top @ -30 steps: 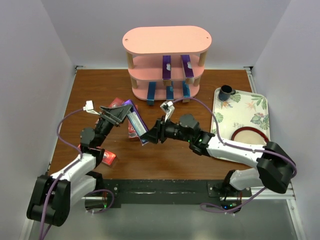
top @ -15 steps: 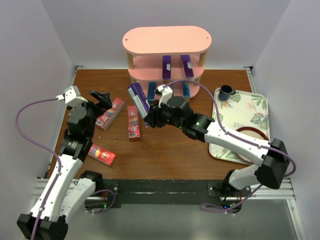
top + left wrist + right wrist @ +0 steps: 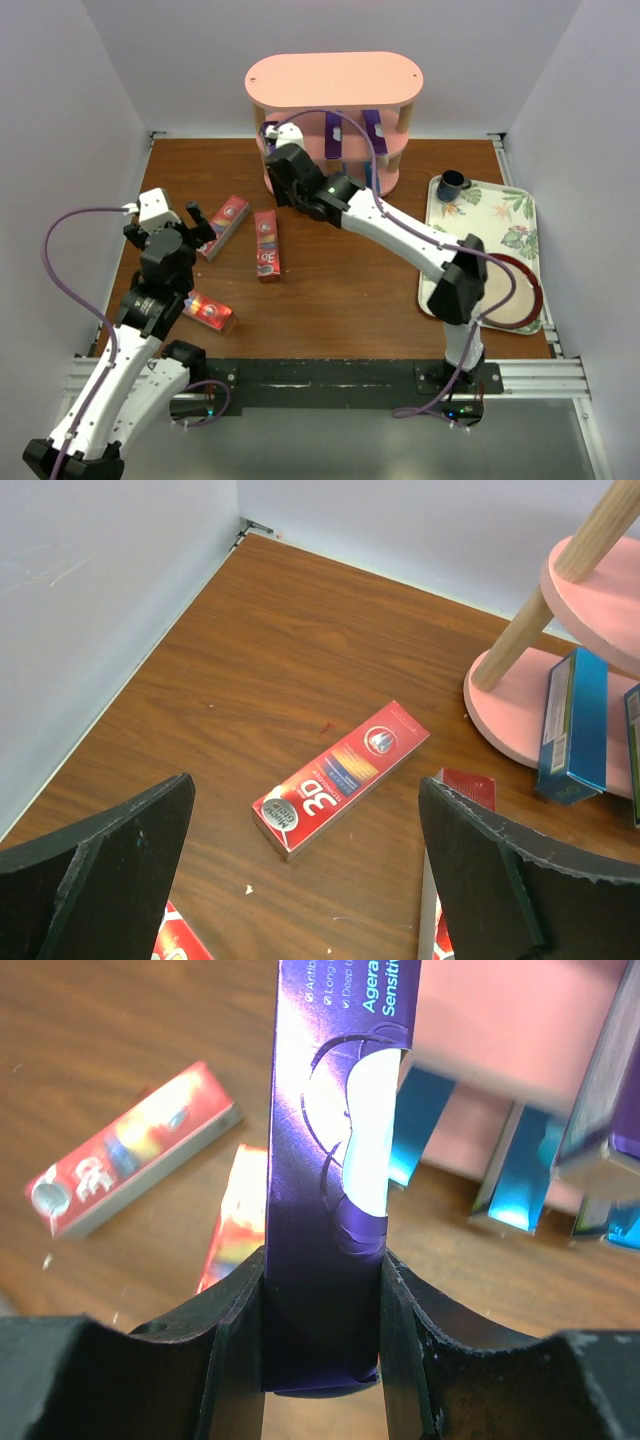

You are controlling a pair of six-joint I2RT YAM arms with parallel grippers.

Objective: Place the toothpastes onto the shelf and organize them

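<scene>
The pink three-tier shelf (image 3: 335, 80) stands at the back of the table. Two purple toothpaste cartons (image 3: 333, 135) lie on its middle tier. Blue cartons (image 3: 525, 1175) lie on the bottom tier, and one shows in the left wrist view (image 3: 570, 725). My right gripper (image 3: 280, 158) is at the shelf's left end, shut on a third purple carton (image 3: 330, 1110) that stands up between the fingers (image 3: 322, 1260). Three red "3D" cartons (image 3: 225, 222), (image 3: 266, 245), (image 3: 208, 312) lie on the table. My left gripper (image 3: 195, 228) is open and empty above the leftmost red carton (image 3: 340, 780).
A floral tray (image 3: 500, 215) sits at the right with a dark mug (image 3: 452, 184) and a red-brown plate (image 3: 510, 295). White walls close in the left, back and right sides. The right arm stretches diagonally across the middle of the table.
My right gripper carried the purple carton from mid-table up to the shelf's left end. My left arm drew back to the left and its gripper stands open.
</scene>
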